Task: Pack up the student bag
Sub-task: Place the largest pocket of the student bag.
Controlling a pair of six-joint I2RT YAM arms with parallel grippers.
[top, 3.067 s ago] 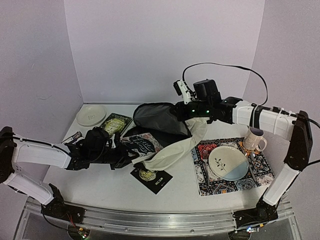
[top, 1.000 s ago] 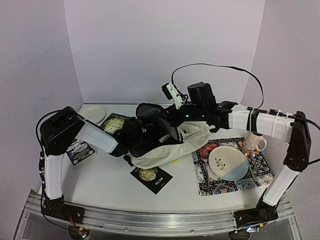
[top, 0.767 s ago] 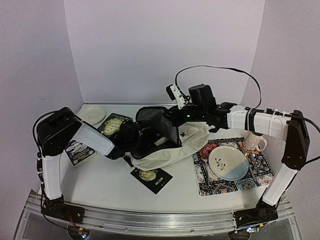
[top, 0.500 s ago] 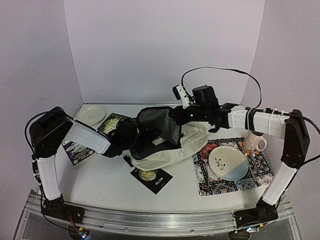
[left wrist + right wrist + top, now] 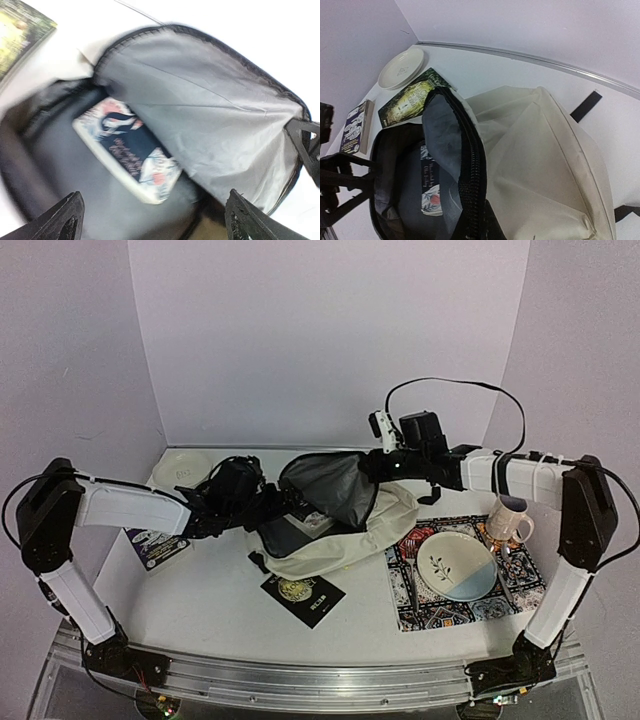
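As the bag lies: the large cream fabric student bag (image 5: 350,535) rests mid-table, its dark-lined mouth gaping toward 9 o'clock and its long axis running 9 to 3.
Right pincer: the right gripper (image 5: 375,465) is clamped on the black zipper rim at the mouth's 2 o'clock, lifting the flap.
Left pincer: the left gripper (image 5: 155,192) is spread wide and empty at the mouth, pointing to 3 o'clock.
Inside: a navy floral paperback (image 5: 127,150) lies flat on the lining, clear of both fingers.
Next book: probably the black square booklet (image 5: 303,595) at the left gripper's 5 o'clock, or the green-and-gold book (image 5: 410,102) at its 11. The left arm is nearer to both.
Room: the white table (image 5: 200,610) is bare at 7 o'clock, and the multicolour patterned cloth mat (image 5: 415,540) lies well apart at 4 o'clock.
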